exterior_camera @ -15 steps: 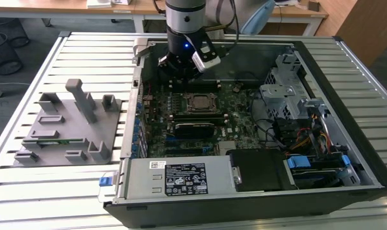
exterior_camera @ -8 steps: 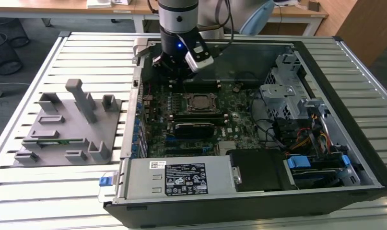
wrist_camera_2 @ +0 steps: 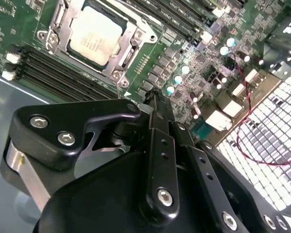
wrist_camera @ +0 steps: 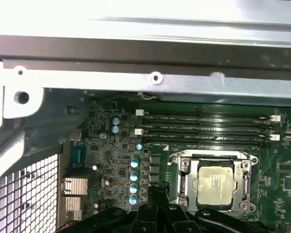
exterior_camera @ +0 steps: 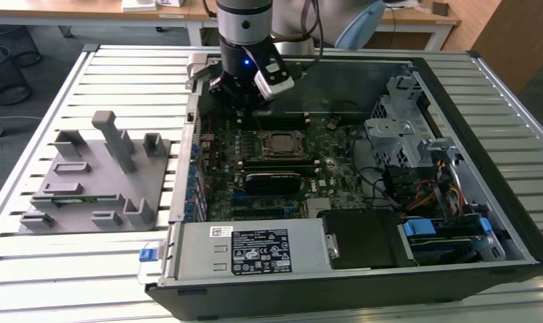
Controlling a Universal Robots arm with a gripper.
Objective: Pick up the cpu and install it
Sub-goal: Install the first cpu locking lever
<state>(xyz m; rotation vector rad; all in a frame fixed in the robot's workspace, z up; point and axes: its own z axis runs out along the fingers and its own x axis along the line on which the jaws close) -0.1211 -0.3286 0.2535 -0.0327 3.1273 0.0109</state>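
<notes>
Near a corner of the computer case [exterior_camera: 486, 121], the gripper [wrist_camera_2: 153, 97] hangs over the motherboard [exterior_camera: 334, 168] with its fingers pressed together and nothing between them.

The cpu [wrist_camera_2: 94, 41] is not in the gripper. It lies flat in the socket [wrist_camera_2: 131, 36] in the middle of the motherboard, shiny side up, with the metal frame around it. The gripper is near it but off to one side and not touching it. In the exterior view, the cpu lies toward that view's right of the gripper and a bit nearer the case's front edge. The cpu is square, so it has no long side. It looks like it is already in its place.
</notes>
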